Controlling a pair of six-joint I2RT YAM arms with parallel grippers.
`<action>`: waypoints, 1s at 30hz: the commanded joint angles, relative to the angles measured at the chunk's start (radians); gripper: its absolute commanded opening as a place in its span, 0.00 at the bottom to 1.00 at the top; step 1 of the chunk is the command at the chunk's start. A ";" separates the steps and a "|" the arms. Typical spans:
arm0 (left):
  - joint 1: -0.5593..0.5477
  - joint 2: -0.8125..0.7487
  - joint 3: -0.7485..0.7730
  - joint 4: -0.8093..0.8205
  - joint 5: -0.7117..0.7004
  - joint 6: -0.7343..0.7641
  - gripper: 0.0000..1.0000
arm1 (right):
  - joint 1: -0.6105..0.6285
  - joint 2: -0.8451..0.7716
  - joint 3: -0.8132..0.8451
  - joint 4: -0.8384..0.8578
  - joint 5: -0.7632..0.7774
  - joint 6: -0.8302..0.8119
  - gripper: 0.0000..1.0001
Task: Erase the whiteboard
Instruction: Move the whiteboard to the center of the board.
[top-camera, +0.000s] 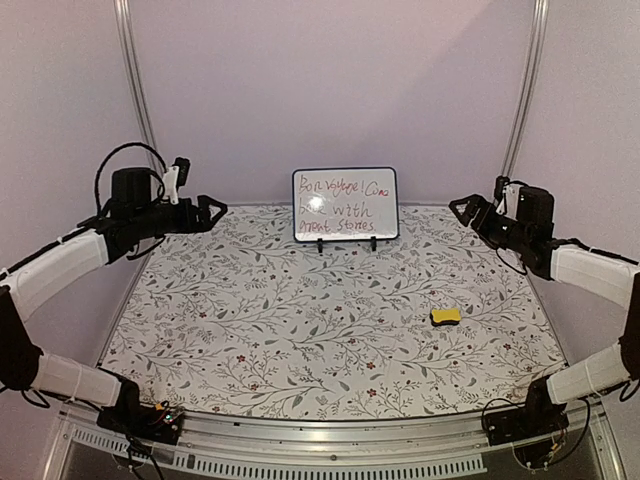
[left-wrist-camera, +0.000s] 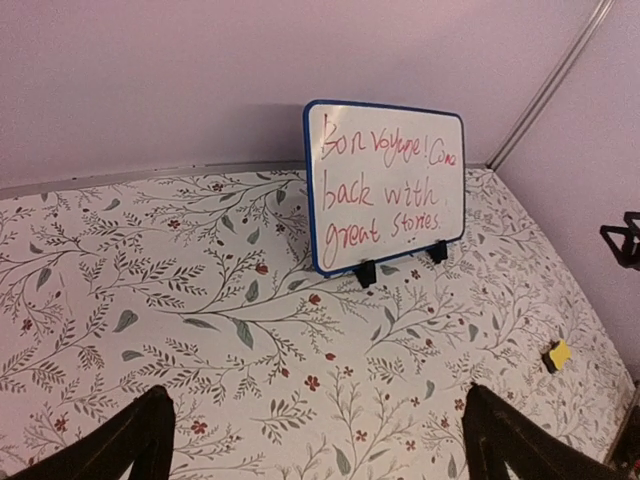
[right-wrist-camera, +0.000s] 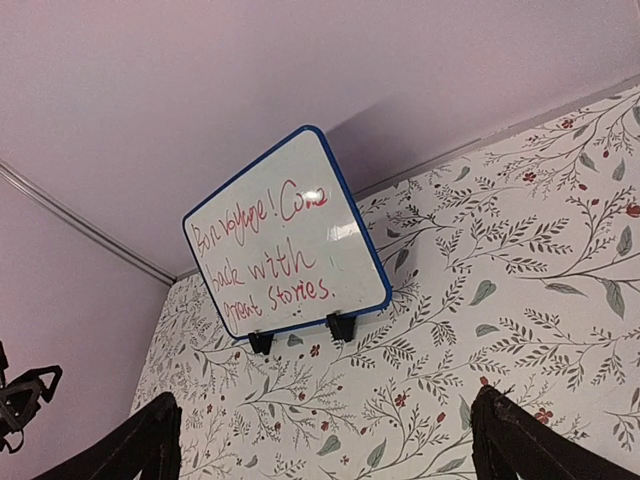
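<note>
Top external view: the whiteboard (top-camera: 345, 205) is seen standing upright on its two small black feet at the far middle of the floral-patterned bench (top-camera: 300, 340), close to the back wall (top-camera: 330, 80). Its face is covered with three lines of handwritten red and dark text, and no part of it is seen to be wiped. The yellow sponge eraser (top-camera: 445, 316) is seen lying flat on the bench, on the right side and nearer than the board, well apart from it.

The left claw (top-camera: 214, 211) is held raised at the far left with its fingers spread wide and nothing between them. The right claw (top-camera: 462, 207) is held likewise at the far right, fingers apart and empty. In both wrist views the dark fingers are seen at the lower corners with only the bench pattern between them.

The task is judged to be at its very start: nothing is gripped and no wiping is done. The first step is judged to be the bringing of the left claw to the board's left edge, and the next the fetching of the eraser, for which the right claw is the better placed. It would need to be lowered over the sponge, closed on its sides, then carried to the board. The board, being light on small feet, may have to be steadied against tipping while it is rubbed.
</note>
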 joint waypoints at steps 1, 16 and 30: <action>-0.147 0.030 0.055 0.031 -0.189 -0.049 1.00 | 0.009 0.012 -0.021 0.060 -0.037 -0.008 0.99; -0.388 0.629 0.454 0.115 -0.419 -0.150 1.00 | 0.011 -0.010 -0.056 0.063 -0.050 0.033 0.99; -0.468 0.895 0.666 0.050 -0.515 -0.277 0.91 | 0.015 0.004 -0.064 0.071 -0.051 0.051 0.98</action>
